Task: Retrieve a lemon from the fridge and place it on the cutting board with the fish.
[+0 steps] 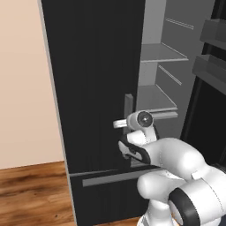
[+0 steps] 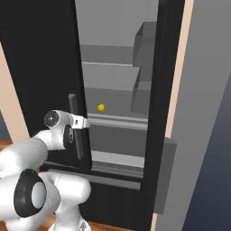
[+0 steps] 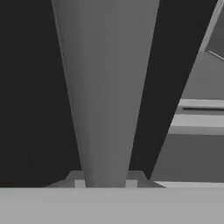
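Observation:
The black fridge (image 1: 97, 79) stands right in front of me, its left door closed and its right door swung open. A small yellow lemon (image 2: 101, 107) lies on a grey shelf inside. My gripper (image 2: 77, 122) is at the left door's grey vertical handle (image 2: 72, 106), shut on it about halfway down. In the hand view the handle (image 3: 107, 87) runs straight up between my fingertips (image 3: 79, 183). From the left, my gripper (image 1: 127, 125) meets the same handle (image 1: 128, 103). The cutting board and the fish are out of view.
Grey shelves (image 1: 159, 53) fill the open compartment. The open right door carries bins (image 1: 212, 66) close to my arm's right side. The bottom drawer's handle (image 1: 114, 178) runs below my hand. A beige wall (image 1: 22, 88) and wood floor (image 1: 31, 194) lie to the left.

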